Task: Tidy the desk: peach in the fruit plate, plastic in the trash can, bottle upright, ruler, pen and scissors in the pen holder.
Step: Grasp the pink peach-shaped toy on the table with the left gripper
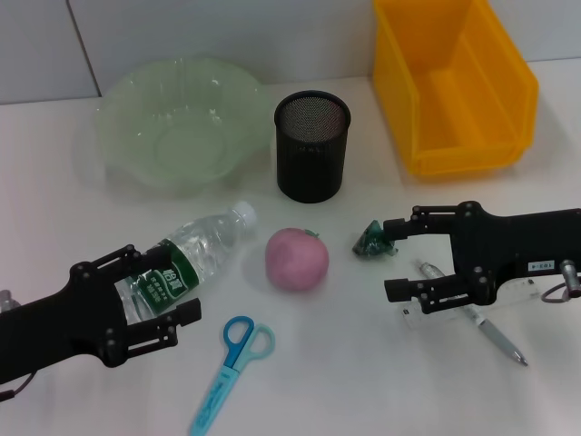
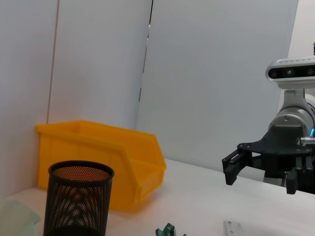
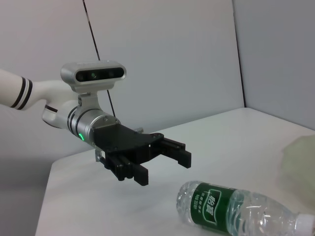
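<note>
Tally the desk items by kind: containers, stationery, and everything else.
Containers: 3 - fruit plate, pen holder, yellow bin
Stationery: 3 - scissors, pen, ruler
Other: 3 - bottle, peach, green plastic
Total: 9

We could make out white characters on the green label (image 1: 172, 278) of the lying bottle (image 1: 195, 250), though not read them. A small white sticker (image 1: 541, 266) with dark print sat on the right gripper's body, also too small to read.
</note>
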You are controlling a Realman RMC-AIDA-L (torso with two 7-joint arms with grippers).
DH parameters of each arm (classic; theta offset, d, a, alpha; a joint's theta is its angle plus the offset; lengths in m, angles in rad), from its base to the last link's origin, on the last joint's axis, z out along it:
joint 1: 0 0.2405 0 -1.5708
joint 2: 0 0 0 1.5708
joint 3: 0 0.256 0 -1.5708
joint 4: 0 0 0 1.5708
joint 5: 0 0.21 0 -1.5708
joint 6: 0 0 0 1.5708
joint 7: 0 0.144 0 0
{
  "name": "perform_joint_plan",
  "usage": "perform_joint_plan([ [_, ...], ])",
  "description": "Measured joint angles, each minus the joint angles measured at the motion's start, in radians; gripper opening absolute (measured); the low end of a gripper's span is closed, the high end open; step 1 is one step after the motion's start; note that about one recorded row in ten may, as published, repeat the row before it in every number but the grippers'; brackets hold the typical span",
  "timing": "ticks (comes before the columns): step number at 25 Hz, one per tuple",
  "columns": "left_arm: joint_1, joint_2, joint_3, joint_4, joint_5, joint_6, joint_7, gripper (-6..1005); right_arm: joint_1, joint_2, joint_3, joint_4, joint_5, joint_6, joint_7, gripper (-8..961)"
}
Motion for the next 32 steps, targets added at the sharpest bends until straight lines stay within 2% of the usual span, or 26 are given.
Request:
perform_joint_plan([
  [10,-0.021,-0.002,0.008,-0.004,0.000,-0.010,-0.002,814,-0.006,-0.008,0.000,-0.001,0.001,0.000,0.002,827],
  [15,-0.043,-0.003,0.009,0.001,0.004,-0.056,-0.019,813,-0.044,-0.015,0.012,-0.037,0.001,0.002,0.023,827],
  [18,-0.123,-0.010,0.001,0.002,0.085,-0.135,-0.031,813,-0.080,-0.015,0.009,-0.115,-0.001,0.004,0.085,827],
  [19,-0.123,-0.010,0.001,0.002,0.085,-0.135,-0.031,812,-0.080,-0.015,0.009,-0.115,-0.001,0.004,0.085,827],
  [23,-0.203,-0.035,0.001,0.005,0.177,-0.217,-0.024,812,-0.107,-0.020,0.026,-0.153,-0.004,0.002,0.114,827],
  [32,-0.265,-0.048,0.032,0.014,0.208,-0.257,0.058,811,-0.108,-0.023,0.026,-0.152,-0.008,0.001,0.124,826],
])
